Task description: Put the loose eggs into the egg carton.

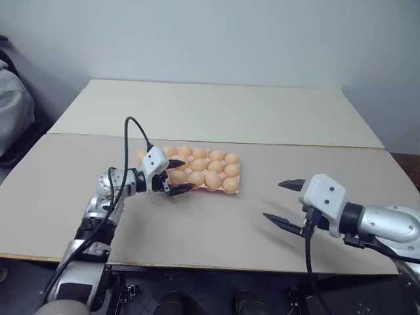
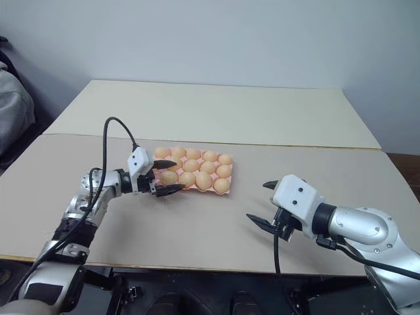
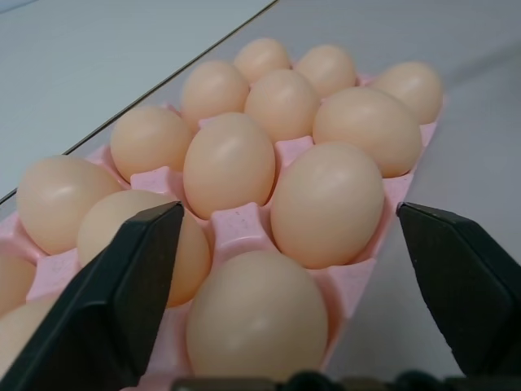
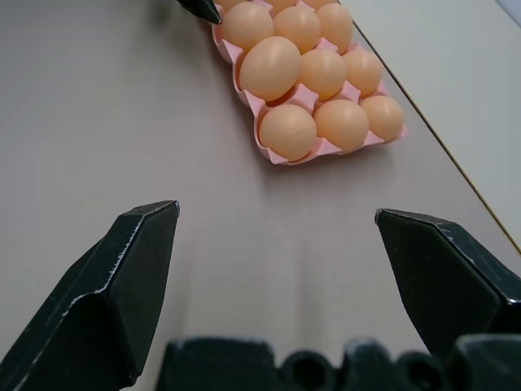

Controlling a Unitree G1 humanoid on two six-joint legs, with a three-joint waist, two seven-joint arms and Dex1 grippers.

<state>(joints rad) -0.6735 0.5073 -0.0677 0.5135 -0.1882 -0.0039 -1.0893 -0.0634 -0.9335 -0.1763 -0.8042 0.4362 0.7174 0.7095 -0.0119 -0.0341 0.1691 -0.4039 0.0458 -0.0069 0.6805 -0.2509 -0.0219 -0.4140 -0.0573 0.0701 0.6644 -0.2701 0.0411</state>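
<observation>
Now the left gripper [image 1: 176, 176] was wide open at the near left corner of the egg carton [image 1: 234, 189], holding nothing; eggs [image 1: 212, 180] sat snug in its cups; the right gripper [image 1: 283, 203] waited open, well apart.

Both head eyes look forward and down over the table [image 1: 216, 111]. The left wrist camera sits close against the egg carton [image 3: 244, 228]. The right wrist camera sees that carton from farther off, toward its twelve o'clock.
</observation>
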